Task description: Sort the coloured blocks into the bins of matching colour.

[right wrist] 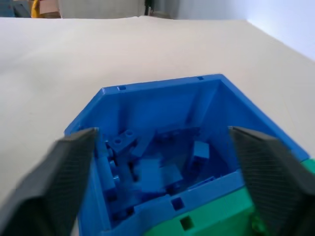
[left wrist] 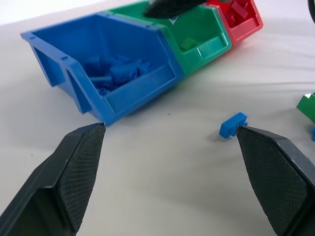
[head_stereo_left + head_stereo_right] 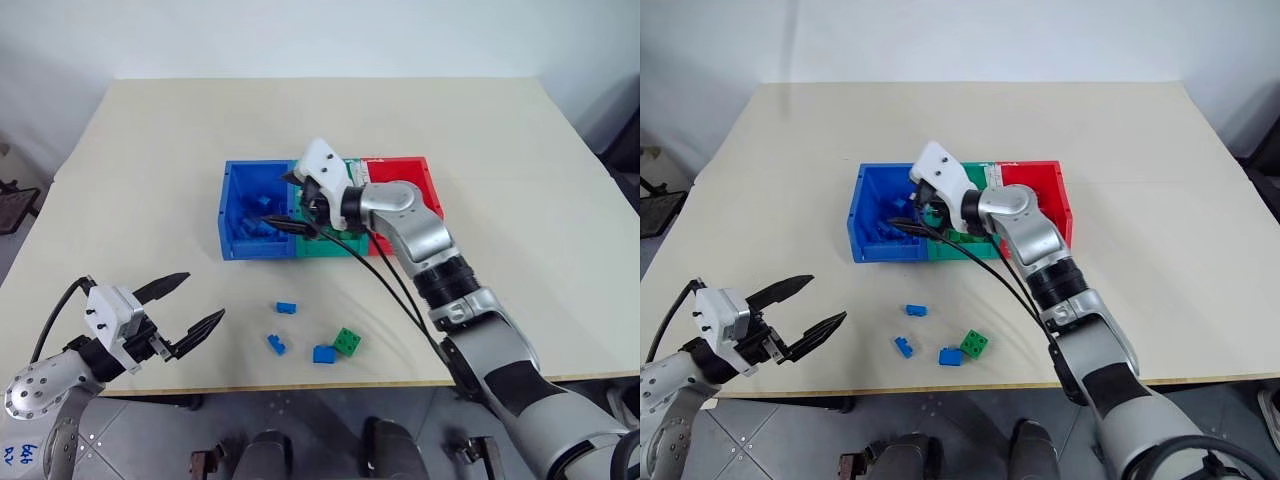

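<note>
The bins stand joined in a row at mid-table: blue bin (image 3: 255, 247), green bin (image 3: 325, 246), red bin (image 3: 432, 192). Several blue blocks (image 1: 147, 172) lie inside the blue bin, and red ones show in the red bin (image 2: 241, 12). On the table in front lie three loose blue blocks (image 3: 286, 308), (image 3: 276, 344), (image 3: 324, 354) and a green block (image 3: 347, 341). My right gripper (image 3: 291, 204) hangs open over the blue bin's right side, nothing between its fingers. My left gripper (image 3: 200, 297) is open and empty, low at the front left, pointing toward the loose blocks.
The beige table's (image 3: 150, 160) front edge runs just in front of the loose blocks. My right arm and its black cable (image 3: 385, 275) cross over the green bin and the table in front of it. Open tabletop surrounds the bins.
</note>
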Robot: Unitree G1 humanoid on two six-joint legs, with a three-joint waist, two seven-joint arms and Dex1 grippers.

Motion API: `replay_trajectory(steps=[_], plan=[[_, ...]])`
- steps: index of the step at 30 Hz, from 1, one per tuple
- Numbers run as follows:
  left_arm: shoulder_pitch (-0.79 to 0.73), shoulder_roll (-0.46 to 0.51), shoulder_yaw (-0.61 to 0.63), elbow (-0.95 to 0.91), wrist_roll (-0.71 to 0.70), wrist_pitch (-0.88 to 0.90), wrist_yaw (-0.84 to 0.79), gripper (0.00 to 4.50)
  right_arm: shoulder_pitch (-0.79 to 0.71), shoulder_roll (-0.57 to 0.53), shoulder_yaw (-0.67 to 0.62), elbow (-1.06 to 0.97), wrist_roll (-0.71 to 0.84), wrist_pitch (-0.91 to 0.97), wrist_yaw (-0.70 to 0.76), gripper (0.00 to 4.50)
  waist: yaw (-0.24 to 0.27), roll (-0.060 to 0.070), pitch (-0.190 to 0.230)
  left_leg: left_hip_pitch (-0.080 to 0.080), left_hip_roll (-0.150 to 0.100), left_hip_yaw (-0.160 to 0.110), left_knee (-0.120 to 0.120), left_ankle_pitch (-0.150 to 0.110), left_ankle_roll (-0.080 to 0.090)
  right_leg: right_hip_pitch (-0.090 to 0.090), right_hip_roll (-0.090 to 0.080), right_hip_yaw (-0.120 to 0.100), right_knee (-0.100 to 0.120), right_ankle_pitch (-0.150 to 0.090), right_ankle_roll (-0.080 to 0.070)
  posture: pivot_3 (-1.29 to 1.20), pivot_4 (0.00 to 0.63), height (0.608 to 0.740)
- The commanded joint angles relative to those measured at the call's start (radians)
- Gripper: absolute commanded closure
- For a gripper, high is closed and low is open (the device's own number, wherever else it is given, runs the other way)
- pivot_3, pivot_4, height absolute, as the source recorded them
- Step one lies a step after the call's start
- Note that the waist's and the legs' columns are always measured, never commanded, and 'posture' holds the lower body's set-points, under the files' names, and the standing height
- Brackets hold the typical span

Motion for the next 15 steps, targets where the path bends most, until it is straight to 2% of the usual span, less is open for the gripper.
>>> replay_trajectory(steps=[1,4,7,10,15], plan=[[-0.028,0.054,-0.05,0.01,0.006,-0.003,-0.082,0.0,0.177,-0.163,-0.096,-0.201,0.1,-0.101,0.186,0.03,0.015,0.0,0.0,0.0,0.0,-0.001,0.0,0.0,0.0,0.001,0.0,0.0,0.0,0.0,0.0,0.0,0.15,0.74],[-0.052,0.089,-0.097,0.035,0.031,-0.031,-0.144,0.0,0.298,-0.253,-0.139,-0.303,0.163,-0.118,0.264,0.03,0.011,0.001,0.001,0.0,0.0,0.003,0.0,-0.002,0.002,0.001,0.0,0.0,-0.002,0.0,0.0,0.0,0.15,0.74],[-0.102,0.107,-0.158,0.061,0.058,-0.067,-0.204,0.0,0.479,-0.377,-0.209,-0.421,0.242,-0.189,0.41,0.03,0.006,0.002,0.001,0.001,0.002,0.005,0.0,-0.002,0.001,0.0,0.001,0.001,-0.002,0.0,0.0,0.0,0.15,0.74],[-0.161,0.114,-0.222,0.085,0.076,-0.094,-0.252,0.0,0.667,-0.464,-0.315,-0.48,0.256,-0.188,0.376,0.03,0.011,0.002,0.001,0.002,0.003,0.006,0.0,-0.002,0.001,0.001,0.002,0.001,-0.003,0.0,0.0,0.0,0.15,0.74],[-0.21,0.101,-0.32,0.129,0.105,-0.13,-0.319,0.0,0.896,-0.555,-0.436,-0.457,0.211,-0.308,0.376,0.03,0.023,0.002,0.001,0.002,0.003,0.009,0.001,-0.002,0.001,0.001,0.002,0.003,-0.003,0.0,0.0,0.0,0.15,0.74]])
